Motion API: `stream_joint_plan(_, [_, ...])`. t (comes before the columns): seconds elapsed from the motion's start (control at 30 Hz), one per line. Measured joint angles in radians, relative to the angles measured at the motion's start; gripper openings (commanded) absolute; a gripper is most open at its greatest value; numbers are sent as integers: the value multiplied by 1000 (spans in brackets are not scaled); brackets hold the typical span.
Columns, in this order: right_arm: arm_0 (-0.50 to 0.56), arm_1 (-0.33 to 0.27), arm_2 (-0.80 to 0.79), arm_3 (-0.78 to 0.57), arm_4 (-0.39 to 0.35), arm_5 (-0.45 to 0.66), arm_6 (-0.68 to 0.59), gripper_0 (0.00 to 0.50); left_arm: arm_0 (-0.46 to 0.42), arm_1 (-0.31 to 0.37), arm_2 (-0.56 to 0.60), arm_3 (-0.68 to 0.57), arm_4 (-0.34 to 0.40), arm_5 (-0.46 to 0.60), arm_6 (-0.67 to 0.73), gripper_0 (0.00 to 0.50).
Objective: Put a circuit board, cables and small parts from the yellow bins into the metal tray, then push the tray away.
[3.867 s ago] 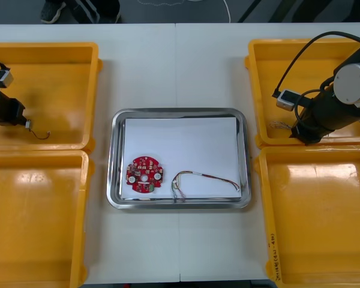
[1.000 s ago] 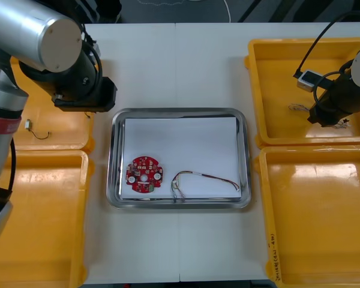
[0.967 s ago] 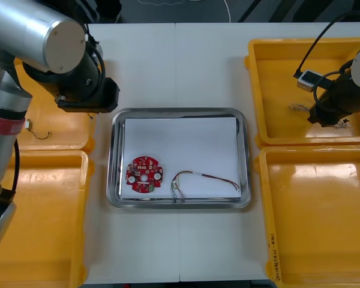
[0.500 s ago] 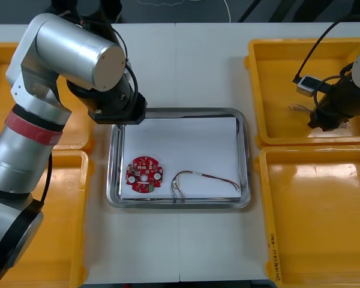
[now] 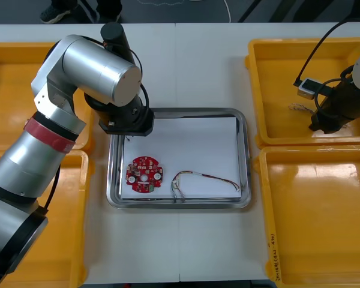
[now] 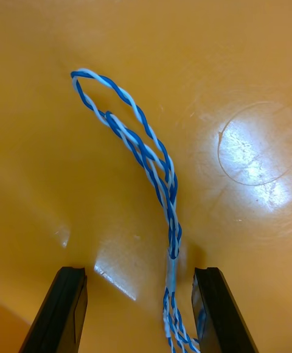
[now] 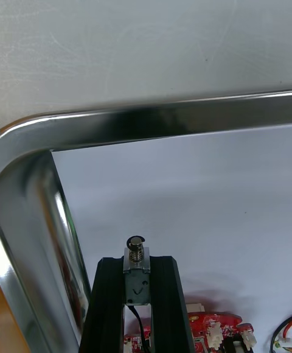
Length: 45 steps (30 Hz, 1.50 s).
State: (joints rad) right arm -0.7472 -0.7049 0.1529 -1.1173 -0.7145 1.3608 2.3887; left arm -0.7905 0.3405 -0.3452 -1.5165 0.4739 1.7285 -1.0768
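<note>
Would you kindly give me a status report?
Left gripper shut on small metal part, over metal tray corner. Right gripper open, straddling twisted blue and white cable in yellow bin. Nothing obstructing.

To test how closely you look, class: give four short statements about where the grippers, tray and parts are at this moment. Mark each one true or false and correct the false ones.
1. The left gripper is shut on a small metal part over a corner of the metal tray. True.
2. The circuit board lies on the bare table. False: it lies inside the tray, on its white inside.
3. The right gripper is open inside a yellow bin, with a twisted blue and white cable running between its fingers. True.
4. The red and yellow cable hangs from the right gripper. False: it lies in the tray beside the board.
</note>
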Motion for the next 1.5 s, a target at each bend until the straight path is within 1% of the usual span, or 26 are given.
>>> stream_joint_plan(0.1, [0,0,0,13,-4,-15,0,500,0,0,-6,4,1,0,0,13])
stream_joint_plan(0.17, [0,0,0,27,-7,-29,1,500,0,0,-8,9,4,0,0,43])
stream_joint_plan(0.27, [-1,0,0,30,-8,-31,3,500,0,0,-9,13,9,-1,0,142])
stream_joint_plan(0.3, [-2,0,0,30,-8,-31,4,500,0,0,-11,14,10,-1,0,201])
stream_joint_plan(0.37, [-2,0,0,30,-8,-32,5,500,0,0,-15,14,12,-1,0,365])
stream_joint_plan(0.4, [-3,0,0,30,-8,-33,5,500,0,0,-18,14,12,-1,0,417])
stream_joint_plan(0.43, [-3,0,0,31,-8,-34,5,500,0,0,-21,14,12,-1,0,495])
stream_joint_plan(0.53, [-4,0,0,34,-8,-39,6,500,0,0,-28,14,16,-1,0,500])
stream_joint_plan(0.6, [-5,0,0,38,-8,-42,6,486,0,0,-31,14,16,-1,0,500])
stream_joint_plan(0.63, [-6,0,0,41,-9,-43,6,465,0,0,-31,14,16,-1,0,500])
stream_joint_plan(0.67, [-7,0,0,44,-9,-43,7,432,0,0,-32,14,16,-1,0,500])
stream_joint_plan(0.7, [-9,0,0,48,-11,-43,9,417,0,0,-32,15,16,-1,0,500])
stream_joint_plan(0.73, [-11,0,0,52,-13,-44,15,380,0,0,-32,15,16,-1,0,500])
stream_joint_plan(0.77, [-13,0,0,55,-14,-44,23,306,0,0,-32,15,16,-1,0,500])
stream_joint_plan(0.8, [-13,0,0,55,-14,-44,31,269,0,0,-32,15,16,-1,0,500])
stream_joint_plan(0.87, [-14,0,0,56,-14,-47,37,129,0,0,-32,14,15,-1,0,500])
stream_joint_plan(0.9, [-14,0,0,56,-15,-48,37,104,0,0,-31,13,13,-1,0,500])
stream_joint_plan(0.97, [-14,0,0,56,-15,-49,37,41,0,0,-30,3,3,1,0,500])
stream_joint_plan(1.07, [-14,1,0,57,-16,-49,37,0,0,0,-16,-35,-23,32,0,500])
stream_joint_plan(1.3, [-15,1,0,58,-18,-49,37,0,0,0,87,-181,-47,170,0,500])
stream_joint_plan(1.4, [-20,1,0,59,-25,-42,37,0,0,0,141,-226,-48,181,0,500])
stream_joint_plan(1.5, [-32,1,0,60,-36,-2,37,0,0,1,196,-266,-49,182,0,500])
